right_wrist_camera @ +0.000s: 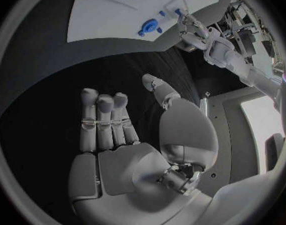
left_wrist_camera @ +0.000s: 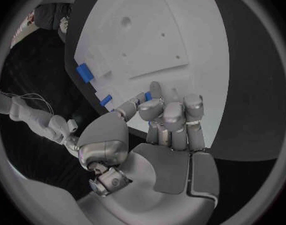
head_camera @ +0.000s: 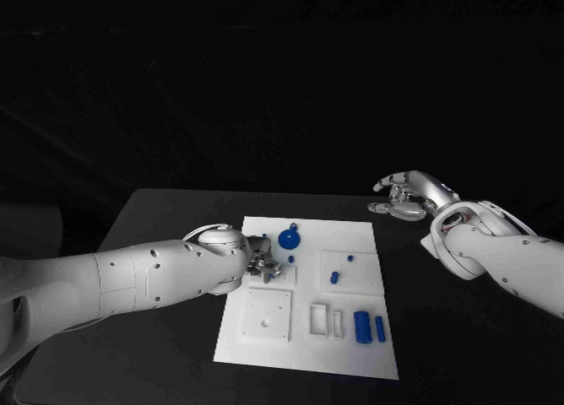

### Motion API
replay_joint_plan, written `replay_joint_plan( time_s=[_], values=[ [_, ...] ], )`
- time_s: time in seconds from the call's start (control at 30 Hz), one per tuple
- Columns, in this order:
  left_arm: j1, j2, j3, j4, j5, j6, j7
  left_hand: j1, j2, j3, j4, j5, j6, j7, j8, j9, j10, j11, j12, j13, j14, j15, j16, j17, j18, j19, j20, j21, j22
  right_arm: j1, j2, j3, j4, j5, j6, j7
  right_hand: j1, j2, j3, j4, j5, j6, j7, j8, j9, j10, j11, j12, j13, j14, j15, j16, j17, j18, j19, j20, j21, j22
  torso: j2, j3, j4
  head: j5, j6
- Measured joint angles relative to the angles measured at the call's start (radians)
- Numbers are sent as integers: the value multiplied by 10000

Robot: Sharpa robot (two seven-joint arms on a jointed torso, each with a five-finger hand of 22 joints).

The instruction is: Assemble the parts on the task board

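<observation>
Now the left hand hovers at the board's left edge, fingers curled over a small blue part that it seems to pinch, probably for seating nearby, which calls for careful lowering, while the right hand waits spread, off the far right corner.

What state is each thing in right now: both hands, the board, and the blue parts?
Left hand: over the task board's left middle, fingers curled down at the board; whether it holds a part cannot be told.
Right hand: raised off the board's far right corner, fingers apart, holding nothing.
Task board: flat on the table.
Round blue part: on the board's far end.
Two blue cylinders: lying side by side at the near right.
</observation>
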Motion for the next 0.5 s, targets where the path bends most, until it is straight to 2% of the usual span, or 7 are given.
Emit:
replay_joint_plan(
  time_s=[0.5],
  values=[
    [-6, 32, 14, -54, 143, 165, 14, 1, -1, -27, -27, -1, 28, 23, -11, -12, 0, 0, 0, -20, 2, 3, 0, -9, -2, 0, 0, 0, 0, 0, -3, 0, 8, 0, 14, 0, 0, 0, 0, 0, 0, 10, 33, 0, 0, 0, 0, 0, -9, -23, -21, 0, -8, 2, -14, 14, 0, 7, 0, -5, 7, -13, 8]
  ],
)
